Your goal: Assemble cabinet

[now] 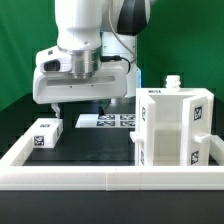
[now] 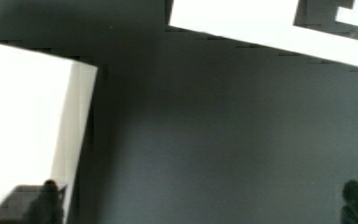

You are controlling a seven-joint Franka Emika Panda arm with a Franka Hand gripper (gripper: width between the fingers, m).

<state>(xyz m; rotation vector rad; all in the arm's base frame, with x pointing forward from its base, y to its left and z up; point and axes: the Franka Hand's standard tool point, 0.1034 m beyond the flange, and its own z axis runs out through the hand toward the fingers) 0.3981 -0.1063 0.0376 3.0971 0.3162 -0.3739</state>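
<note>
The cabinet's tall white box body (image 1: pixel 170 130) stands on the dark table at the exterior view's right, with tag markers on its faces and a small knob on top. A small white tagged block (image 1: pixel 45 135) lies at the left. My gripper (image 1: pixel 80 110) hangs above the table between the two, closer to the block, and touches neither. In the wrist view the gripper (image 2: pixel 194 205) is open, its dark fingertips (image 2: pixel 25 205) far apart with only bare table between them. A plain white surface (image 2: pixel 25 110) fills one side of that view; I cannot tell which part it is.
The marker board (image 1: pixel 108 120) lies flat behind the gripper and also shows in the wrist view (image 2: pixel 282 20). A low white border frame (image 1: pixel 100 180) runs along the front and sides of the black table. A green curtain hangs behind.
</note>
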